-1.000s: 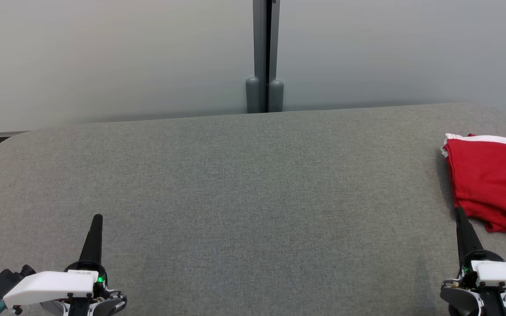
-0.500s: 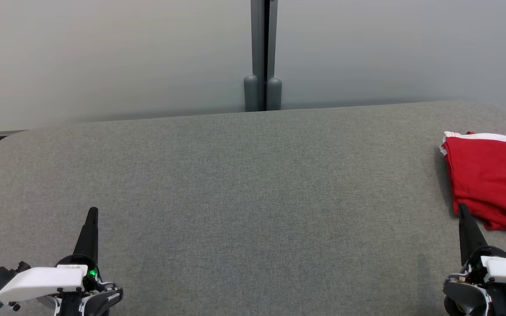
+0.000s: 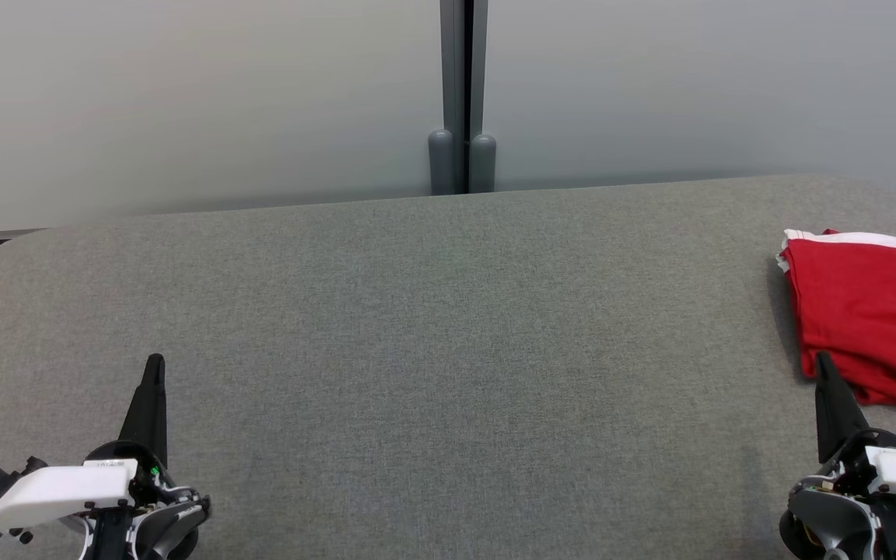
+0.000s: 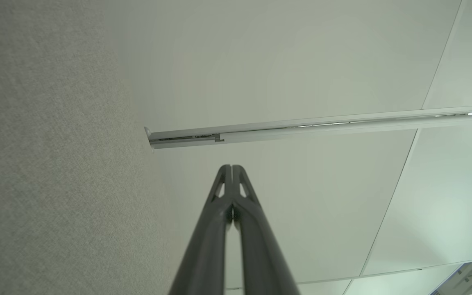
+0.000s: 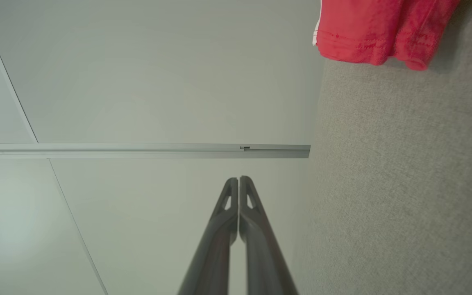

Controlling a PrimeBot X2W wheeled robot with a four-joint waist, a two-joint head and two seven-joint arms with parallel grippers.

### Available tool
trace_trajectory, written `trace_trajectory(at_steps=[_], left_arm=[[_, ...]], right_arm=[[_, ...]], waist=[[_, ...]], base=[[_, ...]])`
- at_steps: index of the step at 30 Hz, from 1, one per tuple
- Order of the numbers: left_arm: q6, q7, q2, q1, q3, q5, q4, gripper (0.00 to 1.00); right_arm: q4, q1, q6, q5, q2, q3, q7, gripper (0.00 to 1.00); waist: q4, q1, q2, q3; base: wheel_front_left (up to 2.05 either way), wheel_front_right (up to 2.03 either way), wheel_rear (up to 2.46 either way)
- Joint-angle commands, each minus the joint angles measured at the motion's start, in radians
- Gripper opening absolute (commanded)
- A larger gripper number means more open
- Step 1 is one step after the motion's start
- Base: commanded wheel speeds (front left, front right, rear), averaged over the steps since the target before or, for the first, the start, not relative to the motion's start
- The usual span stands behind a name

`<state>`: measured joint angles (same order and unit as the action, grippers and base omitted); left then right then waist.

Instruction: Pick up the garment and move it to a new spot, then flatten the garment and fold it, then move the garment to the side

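The garment (image 3: 868, 311) is red with a white band along its far edge. It lies folded at the far right of the grey fabric table (image 3: 448, 327), and its hem shows at the top of the right wrist view (image 5: 375, 28). My right gripper (image 3: 823, 359) is shut and empty at the lower right, its tip just in front of the garment's near edge; whether they touch I cannot tell. Its fingers (image 5: 238, 180) press together in the right wrist view. At the lower left my left gripper (image 3: 155, 362) is shut and empty, fingers closed (image 4: 232, 168).
Pale wall panels (image 3: 183, 101) stand behind the table, joined by a dark grey post (image 3: 462, 93) at the middle. The table's far corners are rounded. The grey surface stretches bare between the two grippers.
The head camera has tilted slightly, so the whole picture has shifted. Both grippers stay shut, low in the view. The garment has not moved on the table.
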<state>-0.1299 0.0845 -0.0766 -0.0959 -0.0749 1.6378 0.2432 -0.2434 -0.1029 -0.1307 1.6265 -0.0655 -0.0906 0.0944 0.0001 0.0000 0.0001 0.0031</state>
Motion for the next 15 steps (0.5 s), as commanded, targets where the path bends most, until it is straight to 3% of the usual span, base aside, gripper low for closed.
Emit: trace_trajectory(at_steps=[1, 15], left_arm=[[-0.005, 0.002, -0.001, -0.019, -0.005, 0.009, 0.001, 0.00], [-0.005, 0.007, 0.003, -0.019, -0.011, 0.001, 0.002, 0.00]], right_arm=[[0.000, -0.008, 0.000, 0.005, -0.001, -0.005, 0.006, 0.00], [-0.001, -0.009, 0.000, 0.001, 0.001, -0.009, 0.010, 0.00]], waist=[[0.000, 0.0000, -0.0001, 0.000], [0.000, 0.0000, -0.0001, 0.000]], base=[[0.00, 0.00, 0.00], [0.00, 0.00, 0.00]])
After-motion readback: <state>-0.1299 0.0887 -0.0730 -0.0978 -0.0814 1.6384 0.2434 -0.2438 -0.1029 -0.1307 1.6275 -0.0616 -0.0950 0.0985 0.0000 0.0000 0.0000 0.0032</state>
